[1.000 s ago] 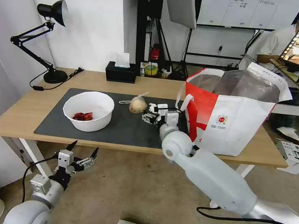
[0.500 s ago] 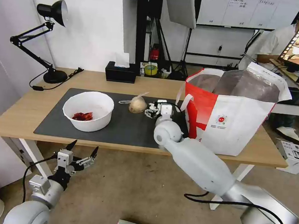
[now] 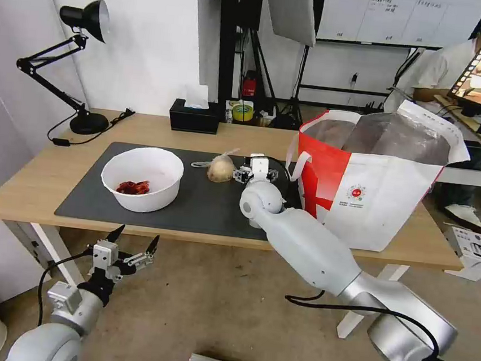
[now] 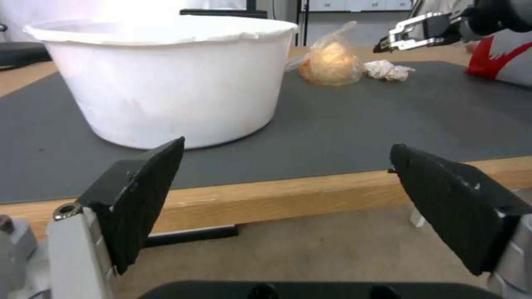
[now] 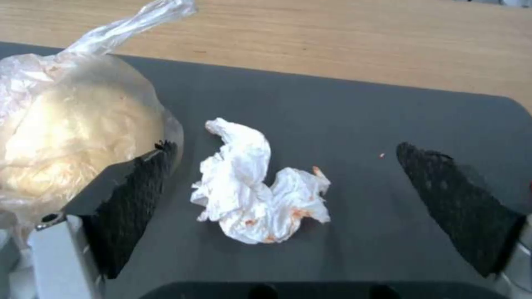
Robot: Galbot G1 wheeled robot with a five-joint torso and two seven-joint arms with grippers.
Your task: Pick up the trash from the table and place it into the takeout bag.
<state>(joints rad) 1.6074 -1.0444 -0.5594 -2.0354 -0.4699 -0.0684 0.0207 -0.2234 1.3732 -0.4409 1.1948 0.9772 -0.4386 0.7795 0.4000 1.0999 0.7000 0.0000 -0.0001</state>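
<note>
- The small crumpled white tissue [image 5: 257,189], stained with orange flecks, lies on the dark grey mat [image 5: 343,124], just beside the knotted clear bag with the beige lump [image 5: 72,124]
- The right gripper [image 5: 288,207] hangs over that tissue with its black fingers [image 5: 454,203] spread wide, one on each side of it and pinching nothing; the finger nearer the knotted bag is at or against the plastic
- In the left wrist view the tissue [image 4: 388,69] shows on the mat to the right of the knotted bag [image 4: 331,62], with the right gripper [image 4: 413,35] above it
- From the head, the knotted bag [image 3: 221,168] lies on the mat [image 3: 204,205] between the white round bowl with red scraps [image 3: 141,178] and the takeout bag [image 3: 376,182]
- The right gripper [image 3: 247,172] is between the knotted bag and the takeout bag, close to both
- The takeout bag stands upright and open on the table [image 3: 42,178], beyond the tissue from the bowl, its silver lining showing
- A black tissue box [image 3: 194,116] sits behind the knotted bag, off the mat, and a black desk lamp [image 3: 71,56] stands beyond the bowl
- The left gripper [image 3: 132,244] hangs in front of the table's front edge, on the near side of the bowl, fingers [image 4: 139,199] spread and holding nothing
</note>
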